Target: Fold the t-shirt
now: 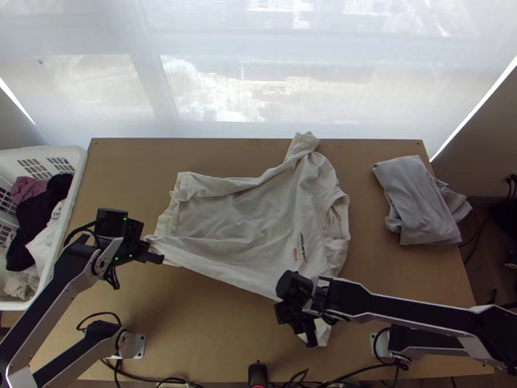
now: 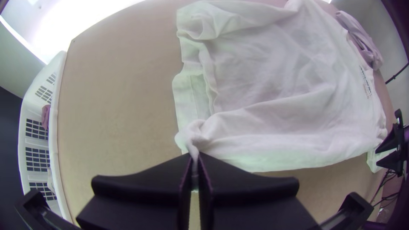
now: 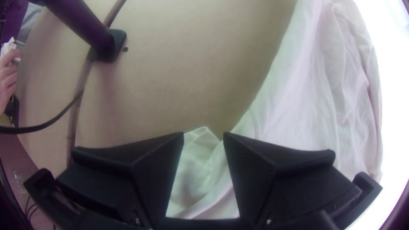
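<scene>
The white t-shirt (image 1: 252, 220) lies spread but wrinkled across the middle of the table, its collar towards the right and its hem towards the left. At its near left corner is my left gripper (image 1: 155, 257); in the left wrist view the left gripper (image 2: 195, 170) is shut on a pinched bit of the shirt (image 2: 277, 106) by the hem. Over the near sleeve stands my right gripper (image 1: 310, 336). In the right wrist view the right gripper (image 3: 203, 136) is open, with sleeve cloth (image 3: 200, 170) between and beneath its fingers.
A white basket (image 1: 81, 174) of clothes stands at the left. Folded grey cloth (image 1: 417, 200) lies at the table's right. A black stand (image 1: 257, 374) and cables are at the near edge. A person's hand (image 3: 7, 79) shows at the right wrist view's edge.
</scene>
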